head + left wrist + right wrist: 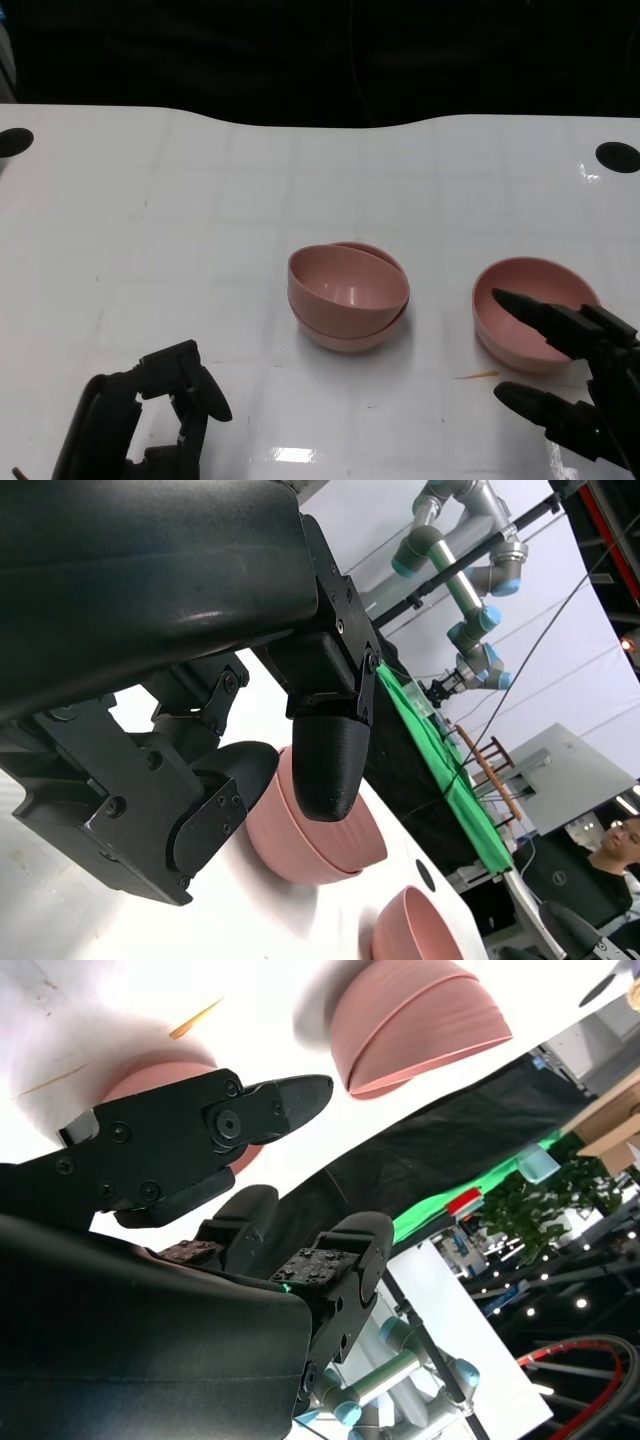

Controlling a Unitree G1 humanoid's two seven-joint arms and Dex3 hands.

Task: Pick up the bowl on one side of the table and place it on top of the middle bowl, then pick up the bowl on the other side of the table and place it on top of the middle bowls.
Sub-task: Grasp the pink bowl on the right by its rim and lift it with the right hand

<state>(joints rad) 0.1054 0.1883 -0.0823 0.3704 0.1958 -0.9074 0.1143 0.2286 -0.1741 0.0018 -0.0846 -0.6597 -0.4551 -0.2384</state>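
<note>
Right robot hand [560, 370]: released, fingers spread around the near rim of the side bowl [530, 300], not yet gripping.
Left robot hand [150, 415]: shut, holding nothing, held still above the counter [200, 200].
Side bowl: on the counter, right of the stack [348, 297].
Stack: mid-counter; its top bowl sits tilted.
Step advice: grip the rim firmly, lift clear, lower centred onto the tilted stack.
Around: a small stick [478, 375] beside the side bowl; nothing seems to block the path.

One bowl [340, 288] sits tilted in the middle bowl [350, 335], another bowl [520, 300] right.
</note>
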